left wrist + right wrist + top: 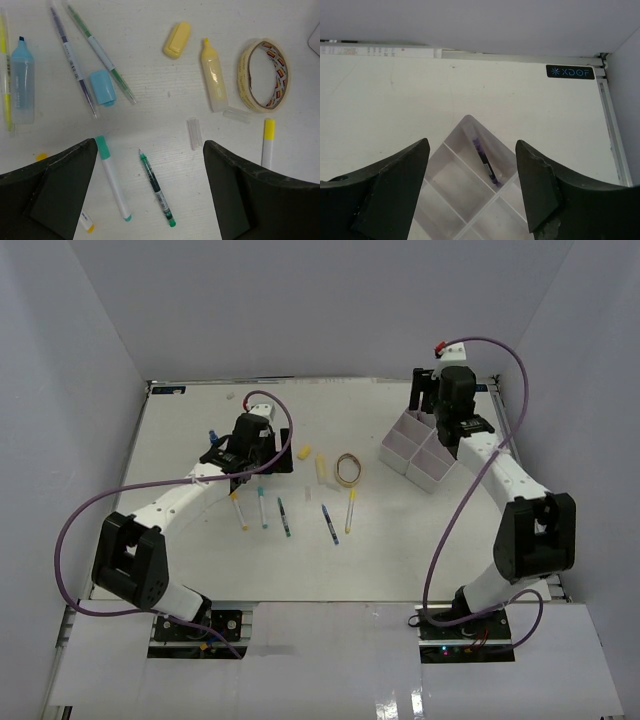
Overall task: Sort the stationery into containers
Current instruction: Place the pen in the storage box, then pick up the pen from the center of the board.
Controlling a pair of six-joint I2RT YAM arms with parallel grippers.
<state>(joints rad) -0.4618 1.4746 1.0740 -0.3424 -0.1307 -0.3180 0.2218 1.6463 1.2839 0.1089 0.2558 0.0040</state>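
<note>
**Left wrist view.** My left claw (150, 145) hangs over the white, faintly ribbed tabletop (150, 30). Its two dark, matt, wedge-shaped fingers (55, 190) are spread wide with nothing between them.
- **In the gap:** just inside the left finger lies a white marker (114, 182) with teal ends. Beside it, nearer the middle, lies a slim green pen (157, 187) with a clear barrel.
- **Just ahead of the gap:** a short clear cap (194, 133) lies toward the right finger.
- **Farther ahead, to the left:** I see a chunky, translucent blue highlighter (21, 82). Its rounded blue cap (102, 87) lies loose against two thin pens, one purple (72, 57) and one green-barrelled (102, 55).
- **Ahead, to the right:** a stubby yellow cap (177, 39), a glossy uncapped yellow highlighter (214, 75) and a tan tape ring (264, 75) with print on its inner face.
- **Beyond the right fingertip:** a white pen with a yellow cap (268, 142).

**Right wrist view.** My right claw (471, 150) is open, its blunt fingers apart and holding nothing. It hangs above the tray (447, 136), which is thin-walled, translucent white plastic split into square cells, with one corner pointing away from the claw. A dark purple pen (485, 162) lies in the far cell, slanted across it, directly ahead of the gap.

**Top view.** The two claws are well apart. The loose stationery lies around and beside the left claw, and the tray sits below the right one.
</note>
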